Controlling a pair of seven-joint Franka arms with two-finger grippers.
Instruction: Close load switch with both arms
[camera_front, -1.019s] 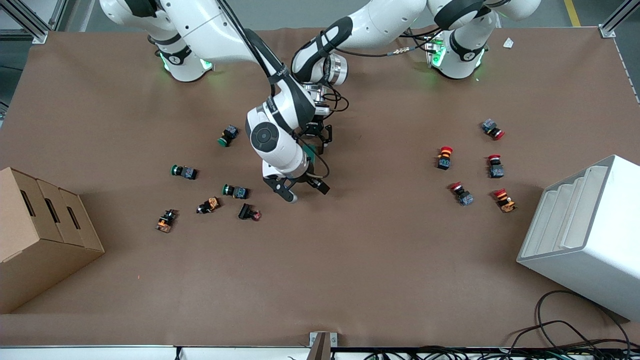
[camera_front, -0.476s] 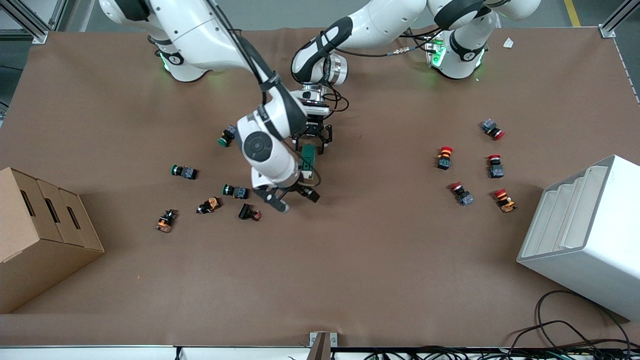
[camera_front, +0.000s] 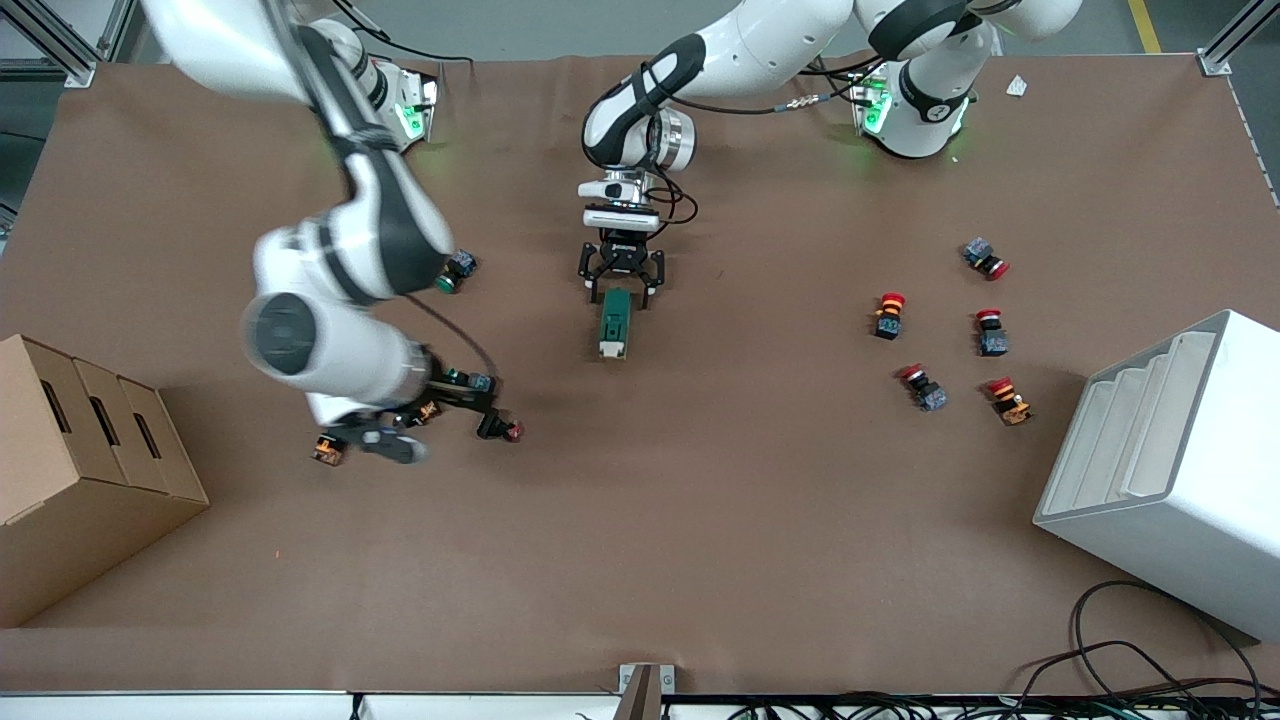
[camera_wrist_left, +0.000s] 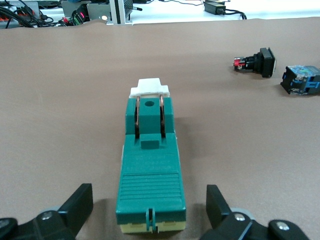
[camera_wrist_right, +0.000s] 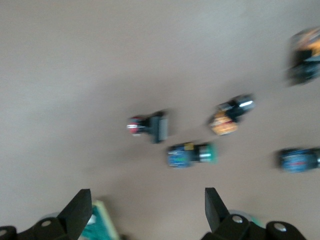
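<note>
The load switch, a dark-green block with a white lever end, lies flat on the brown table near the middle. In the left wrist view the load switch shows its white lever at the end away from the camera. My left gripper is open, low at the switch's end nearer the bases; its fingers flank that end with gaps on both sides. My right gripper is open and empty, blurred, over a cluster of push-buttons toward the right arm's end. The right wrist view shows the right gripper above several push-buttons.
Several push-buttons lie under and around the right gripper, and more red-capped ones toward the left arm's end. A cardboard box stands at the right arm's end. A white rack stands at the left arm's end.
My right arm has swung away from the load switch toward its own end of the table, uncovering the switch. The left gripper and the switch have stayed in place.
</note>
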